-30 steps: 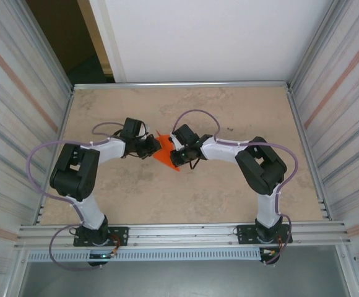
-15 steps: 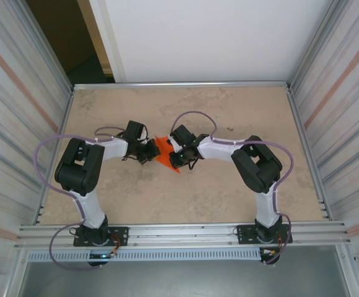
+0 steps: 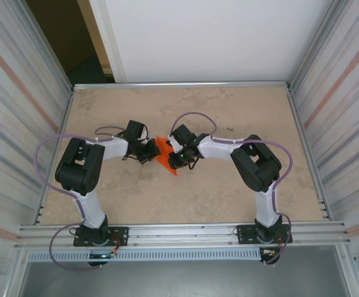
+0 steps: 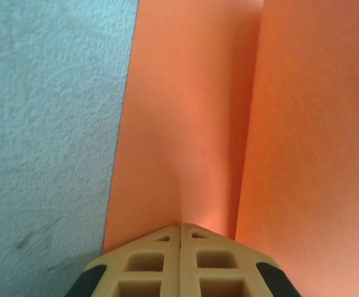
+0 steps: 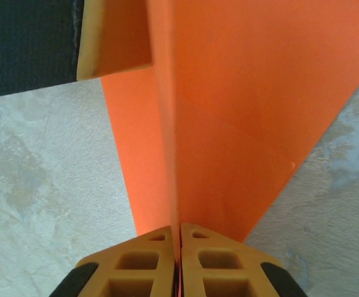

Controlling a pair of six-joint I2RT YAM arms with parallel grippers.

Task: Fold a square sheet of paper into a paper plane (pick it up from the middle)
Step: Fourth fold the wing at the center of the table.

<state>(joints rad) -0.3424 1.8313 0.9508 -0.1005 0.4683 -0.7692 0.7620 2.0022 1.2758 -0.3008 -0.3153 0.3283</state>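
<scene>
Top external view: the half-folded orange sheet (image 3: 166,163), near the middle of the table (image 3: 229,198), was pinched by the left end effector (image 3: 152,150) and right end effector (image 3: 171,156), both clamped onto it. Uneven pulling looked likely to tear it or skew the crease.

The paper (image 3: 163,150) lies on the table (image 3: 241,111), slightly left of frame centre in the top view. The left gripper (image 3: 153,150) meets its left edge and the right gripper (image 3: 171,158) meets its right side. The left arm (image 3: 77,173) reaches in from lower left, the right arm (image 3: 257,164) from lower right.

In the left wrist view, the paper (image 4: 185,124) runs upward from between the fingers at bottom centre, with table on the left.

In the right wrist view, a raised fold of the paper (image 5: 241,93) enters between the fingers at bottom centre. A left-gripper finger (image 5: 114,37) is at upper left, against the paper.
</scene>
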